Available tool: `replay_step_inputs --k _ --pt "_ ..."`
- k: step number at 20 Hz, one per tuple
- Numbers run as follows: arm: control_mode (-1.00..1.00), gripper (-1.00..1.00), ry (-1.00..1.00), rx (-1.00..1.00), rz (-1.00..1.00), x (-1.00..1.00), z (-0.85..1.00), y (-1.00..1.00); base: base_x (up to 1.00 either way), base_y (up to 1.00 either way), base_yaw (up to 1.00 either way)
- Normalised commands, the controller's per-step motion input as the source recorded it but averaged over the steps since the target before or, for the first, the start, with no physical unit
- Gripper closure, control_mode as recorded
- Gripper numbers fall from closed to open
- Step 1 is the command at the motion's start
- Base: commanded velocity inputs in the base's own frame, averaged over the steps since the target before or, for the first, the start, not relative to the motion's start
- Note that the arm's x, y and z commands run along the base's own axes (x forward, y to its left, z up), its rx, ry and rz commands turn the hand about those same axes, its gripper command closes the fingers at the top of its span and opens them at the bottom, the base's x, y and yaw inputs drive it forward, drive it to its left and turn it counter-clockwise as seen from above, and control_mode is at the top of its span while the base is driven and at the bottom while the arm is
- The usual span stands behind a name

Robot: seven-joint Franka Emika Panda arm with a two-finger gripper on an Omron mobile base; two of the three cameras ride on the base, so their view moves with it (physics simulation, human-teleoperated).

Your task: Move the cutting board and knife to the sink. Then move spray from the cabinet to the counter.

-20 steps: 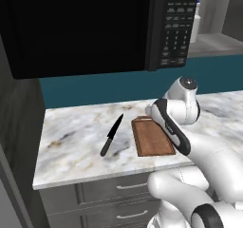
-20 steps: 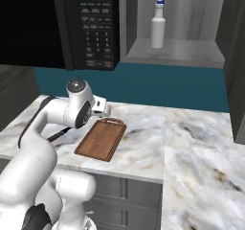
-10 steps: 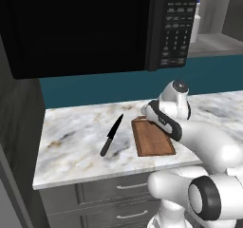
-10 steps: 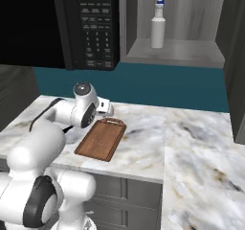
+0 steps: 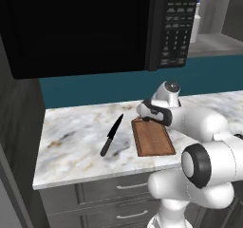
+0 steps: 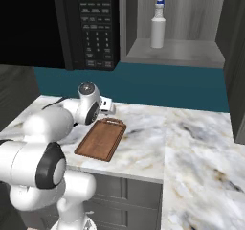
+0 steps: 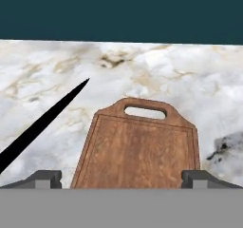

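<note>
The reddish-brown cutting board (image 7: 140, 148) lies flat on the marble counter (image 7: 156, 65), its handle cut-out pointing toward the teal wall. My gripper (image 7: 122, 179) hangs low over the board's far part, open, with one dark fingertip (image 7: 45, 178) at each side of it and nothing held. The black knife (image 7: 40, 125) lies on the counter left of the board, apart from it. From the base, the board (image 5: 153, 137), knife (image 5: 111, 134) and gripper (image 5: 142, 114) sit mid-counter. The spray (image 6: 158, 20) stands upright on the cabinet shelf (image 6: 177, 51). The sink is out of view.
A black microwave (image 6: 93, 25) hangs above the counter, left of the shelf niche. Grey drawers (image 5: 118, 189) with metal handles run under the counter's front edge. The marble counter (image 6: 201, 152) continues to the right and turns toward the camera. A dark wall (image 5: 21, 127) bounds the left end.
The arm has stretched forward, bringing the hand down toward the board's far end. The jaws stay wide. Board and knife have not moved.
</note>
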Motion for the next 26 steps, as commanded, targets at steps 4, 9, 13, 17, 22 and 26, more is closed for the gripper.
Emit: replay_step_inputs --k 4,9,13,17,22,26 --pt "-1.0 -1.0 0.0 0.0 0.0 0.4 -0.27 0.01 0.0 0.0 0.0" --pt "-1.0 -1.0 0.02 0.0 0.0 0.35 -0.32 0.02 0.0 0.0 0.0" --pt "-1.0 -1.0 0.01 0.0 0.0 0.37 -0.23 0.0 0.0 0.0 0.0" --pt "-1.0 -1.0 0.0 0.0 0.0 0.33 -0.2 0.0 0.0 0.0 0.0" --pt "-1.0 -1.0 0.0 0.0 0.0 0.35 -0.22 0.0 0.0 0.0 0.0" --pt "-1.0 -1.0 0.0 0.0 0.0 0.35 -0.2 0.0 0.0 0.0 0.0"
